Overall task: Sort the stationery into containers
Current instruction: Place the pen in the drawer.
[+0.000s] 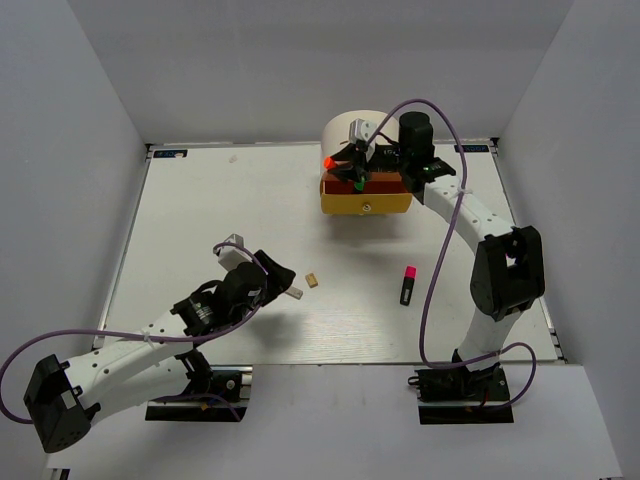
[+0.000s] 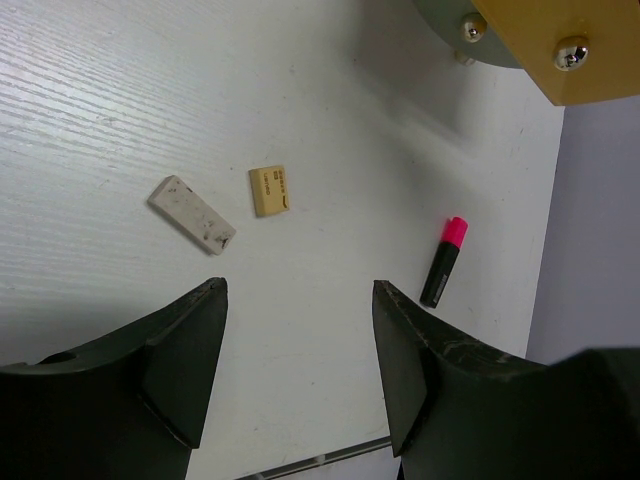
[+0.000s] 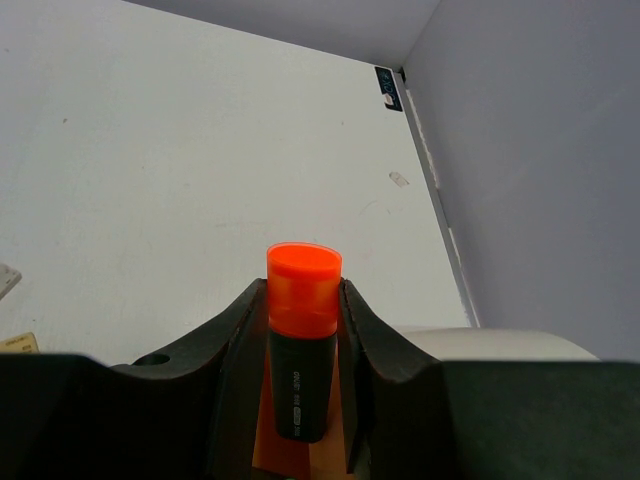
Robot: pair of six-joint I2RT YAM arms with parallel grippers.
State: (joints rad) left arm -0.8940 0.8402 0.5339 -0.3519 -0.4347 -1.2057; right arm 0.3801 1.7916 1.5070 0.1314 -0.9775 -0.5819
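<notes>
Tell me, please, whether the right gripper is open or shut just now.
Shut on the orange-capped highlighter: in the right wrist view, both fingers of the right gripper press against its sides, with no gap showing.

The overhead camera looks down from behind the arms over the whole worktop (image 1: pixel 200 220); the left wrist camera, lower, shares its pink highlighter (image 2: pixel 443 262); the right wrist camera peers closely along the right claw (image 3: pixel 303 295).
</notes>
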